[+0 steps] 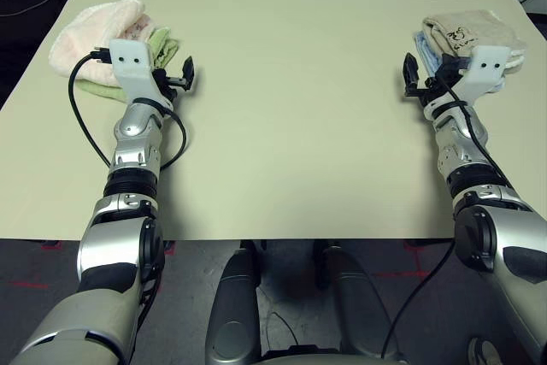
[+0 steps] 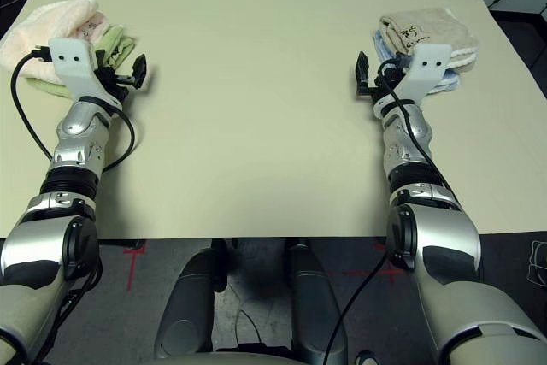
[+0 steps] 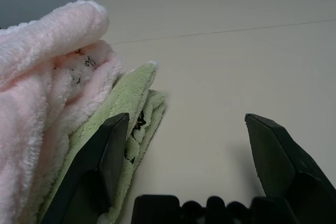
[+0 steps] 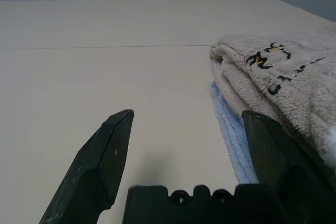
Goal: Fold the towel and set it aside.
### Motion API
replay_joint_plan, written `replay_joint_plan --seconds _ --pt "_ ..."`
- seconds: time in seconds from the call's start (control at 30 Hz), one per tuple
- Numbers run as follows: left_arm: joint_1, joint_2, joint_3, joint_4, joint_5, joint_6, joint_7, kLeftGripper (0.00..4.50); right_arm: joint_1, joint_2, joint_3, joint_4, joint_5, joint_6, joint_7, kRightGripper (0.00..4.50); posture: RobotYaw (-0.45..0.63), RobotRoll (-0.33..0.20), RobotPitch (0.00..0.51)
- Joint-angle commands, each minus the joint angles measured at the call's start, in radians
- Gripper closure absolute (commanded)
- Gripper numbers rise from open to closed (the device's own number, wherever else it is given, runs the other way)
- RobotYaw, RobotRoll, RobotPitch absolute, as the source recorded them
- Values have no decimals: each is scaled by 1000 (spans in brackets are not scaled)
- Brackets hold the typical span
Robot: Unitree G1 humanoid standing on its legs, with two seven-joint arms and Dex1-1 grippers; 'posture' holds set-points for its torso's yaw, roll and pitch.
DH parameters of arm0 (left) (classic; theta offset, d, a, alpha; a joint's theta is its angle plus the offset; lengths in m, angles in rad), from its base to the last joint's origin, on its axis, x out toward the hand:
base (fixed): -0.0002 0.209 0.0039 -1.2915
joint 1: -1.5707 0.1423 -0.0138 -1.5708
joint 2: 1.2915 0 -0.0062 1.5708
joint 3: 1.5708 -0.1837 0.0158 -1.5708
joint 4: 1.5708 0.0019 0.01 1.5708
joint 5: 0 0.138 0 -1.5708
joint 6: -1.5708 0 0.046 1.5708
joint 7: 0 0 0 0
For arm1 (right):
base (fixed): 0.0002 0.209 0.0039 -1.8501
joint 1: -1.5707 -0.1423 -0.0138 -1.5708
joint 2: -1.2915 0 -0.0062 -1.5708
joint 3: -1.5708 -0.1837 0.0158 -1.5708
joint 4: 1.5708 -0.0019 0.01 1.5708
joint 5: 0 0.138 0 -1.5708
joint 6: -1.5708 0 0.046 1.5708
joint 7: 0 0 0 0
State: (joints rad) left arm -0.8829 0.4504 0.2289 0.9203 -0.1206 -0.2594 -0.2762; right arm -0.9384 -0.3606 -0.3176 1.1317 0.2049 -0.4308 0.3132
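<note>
Both silver forearms reach forward over the beige surface [image 1: 282,126], one at each side, and both are held above it with the wrists raised a little.

The left end effector [image 1: 175,74] is at about 10 o'clock of the surface. Its two black fingers stand wide apart and grasp nothing. In the left wrist view one finger [image 3: 100,161] is just in front of the green folded towel [image 3: 131,108], but I cannot tell if it touches the cloth; the other finger is over bare surface. The white camera block on this wrist points toward the far edge, and a black cable makes a loop beside the forearm.

The towel [image 1: 98,27], pale pink, lies already folded at about 10 o'clock, near the far left corner. It rests on top of the green folded towel, just beyond and to the left of the left end effector. A small dark embroidered mark can be seen between its layers in the left wrist view.

The right end effector [image 1: 421,79] is at about 2 o'clock, also released, with the fingers spread and empty. One finger [image 4: 273,150] is close beside the beige folded towel [image 1: 474,32], which lies on the light blue folded towel [image 4: 233,140]. The beige one carries a dark embroidered figure on its top.
</note>
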Motion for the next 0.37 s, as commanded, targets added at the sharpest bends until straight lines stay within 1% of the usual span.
replay_joint_plan --seconds 0.03,0.37 --pt "22 -3 8 12 -11 11 -5 35 -1 -2 -2 0 0 -3 -4 0 -21 0 215" --pt "14 -5 15 29 -3 16 47 35 0 -6 3 -3 -15 -3 -47 0 -27 0 211"
